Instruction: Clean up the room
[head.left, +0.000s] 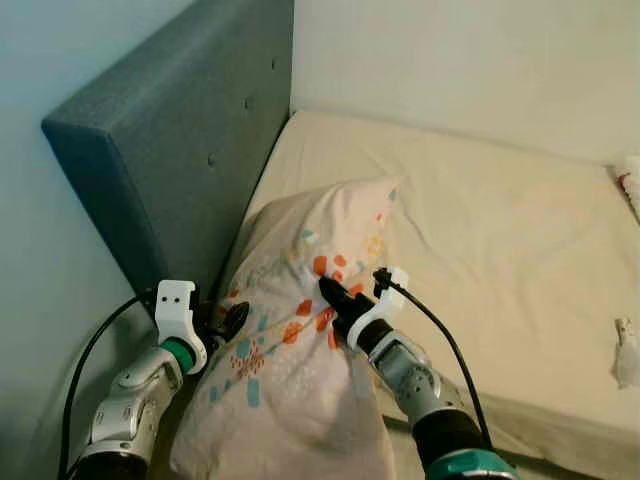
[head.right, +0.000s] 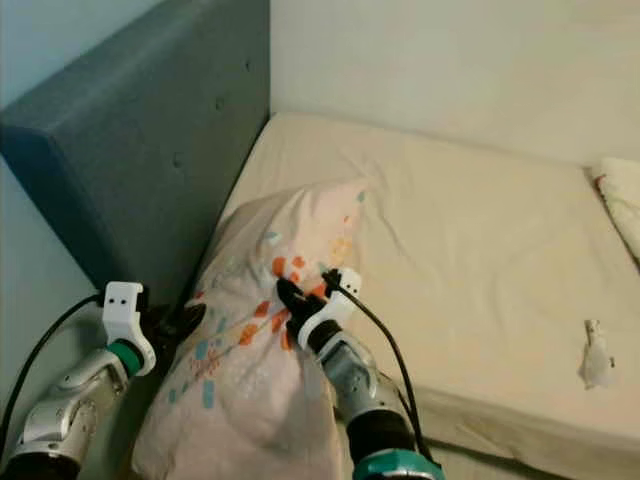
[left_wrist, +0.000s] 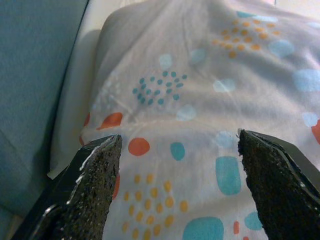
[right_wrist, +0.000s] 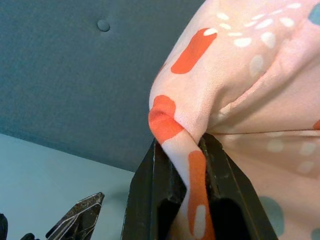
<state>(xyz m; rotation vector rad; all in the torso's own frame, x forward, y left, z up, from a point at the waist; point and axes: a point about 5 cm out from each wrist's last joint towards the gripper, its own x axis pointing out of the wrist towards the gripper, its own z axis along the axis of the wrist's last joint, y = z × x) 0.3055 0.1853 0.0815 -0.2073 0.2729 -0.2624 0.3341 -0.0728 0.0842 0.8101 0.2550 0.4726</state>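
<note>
1. No readable text, labels, brands, numbers or signs on anything in view.
2. Pillow (head.left: 300, 350): printed dots and blobs in orange, teal and yellow. Pattern only, no lettering.

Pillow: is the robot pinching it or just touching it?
Pinching. The right gripper has its fingers shut on a fold of the pillow; the left gripper is open beside it.

A fold of the pale pink fabric pillowcase printed with orange, white and teal spots and dashes (right_wrist: 240, 75) is pinched tight between the two black fingers (right_wrist: 150, 195) of the right tool (right_wrist: 186, 185). Behind it stands the dark teal upholstered headboard with a stitched button (right_wrist: 75, 75), above a pale blue wall (right_wrist: 45, 175). The tip of another black finger (right_wrist: 80, 217) shows near the frame's lower edge.
</note>
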